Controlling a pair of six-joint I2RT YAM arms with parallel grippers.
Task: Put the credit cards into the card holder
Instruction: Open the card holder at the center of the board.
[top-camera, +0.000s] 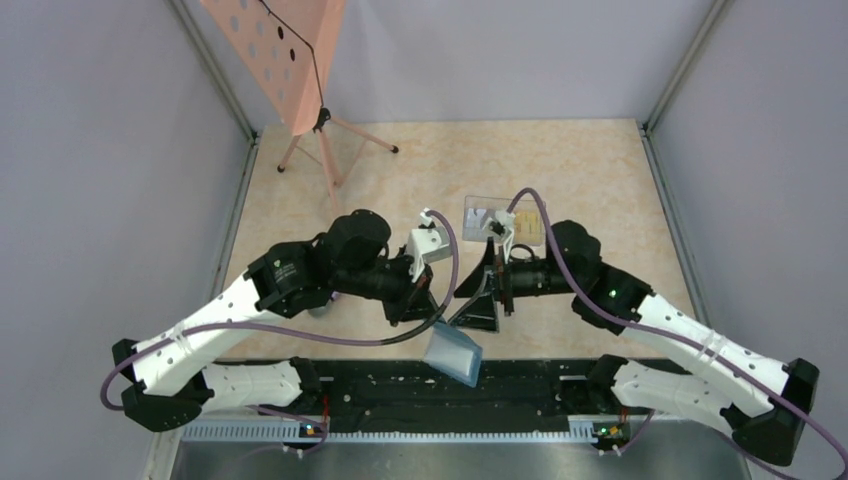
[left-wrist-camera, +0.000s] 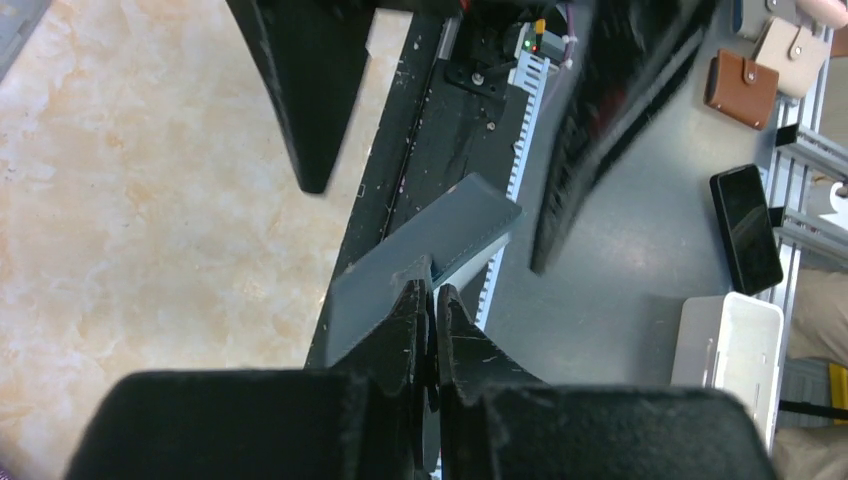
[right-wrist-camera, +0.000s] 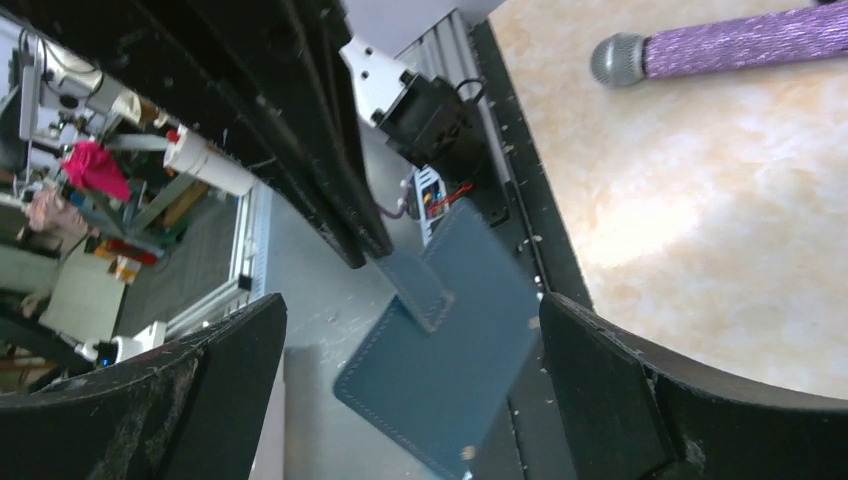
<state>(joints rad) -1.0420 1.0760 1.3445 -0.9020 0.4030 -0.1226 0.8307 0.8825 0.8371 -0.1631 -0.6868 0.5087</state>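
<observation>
Fingers (right-wrist-camera: 640, 400) of the right gripper (right-wrist-camera: 410, 303) look scuffed matt black plastic; between them the card holder (right-wrist-camera: 450, 360) is matt leather-look with stitched edges. Right of the fingers, the table (right-wrist-camera: 720, 200) is smooth, marbled, softly glossy.

The card holder (right-wrist-camera: 440, 370) is dark teal-blue with matching stitching along its edges; its other face is a paler blue. The credit cards (top-camera: 527, 226) show yellow-gold and silvery white. The counter (top-camera: 580, 170) is beige with faint marbling. Purple cables (top-camera: 452, 262) trail over white-and-black arms (top-camera: 220, 320). The perforated board (top-camera: 270, 45) is salmon pink.
</observation>
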